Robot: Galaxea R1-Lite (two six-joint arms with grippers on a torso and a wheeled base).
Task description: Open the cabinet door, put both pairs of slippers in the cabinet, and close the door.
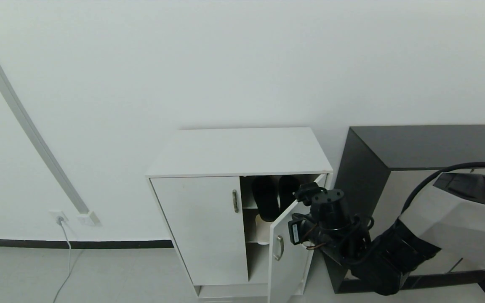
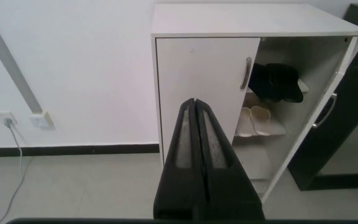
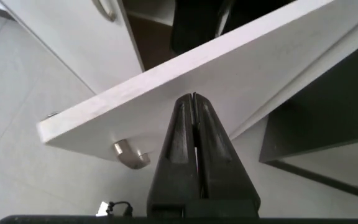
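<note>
In the low middle of the head view stands the white cabinet (image 1: 242, 151), with its back to the white wall (image 1: 242, 63). Its left door (image 1: 200, 227) is shut. Its right door (image 1: 286, 256) is part way open and sticks out toward the bottom of the frame. Through the gap you can see inside. A black pair of slippers (image 1: 267, 198) lies on the top shelf (image 2: 303, 83). A pale pair of slippers (image 1: 262, 229) lies on the middle shelf (image 2: 279, 132), just under it. Each door has a small metal handle (image 1: 235, 201) near its edge.

The right gripper (image 1: 305, 192) is just right of the gap, by the top part of the open door, on its outer side. Its jaws are pressed together with nothing between them. Their tips sit right at the door's flat face. I cannot tell if they touch it.

The left gripper (image 2: 194, 106) is well apart from the cabinet and points at the shut left door. Its jaws are together too, and they hold nothing.

Just right of the cabinet stands a dark piece of furniture (image 1: 364, 176). In the lower left of the frame is a wall socket (image 1: 59, 218), with a grey cord (image 1: 69, 256) hanging down to the floor (image 1: 120, 273). A long pale strip (image 1: 23, 122) slants down the wall from the upper left to near the socket.
</note>
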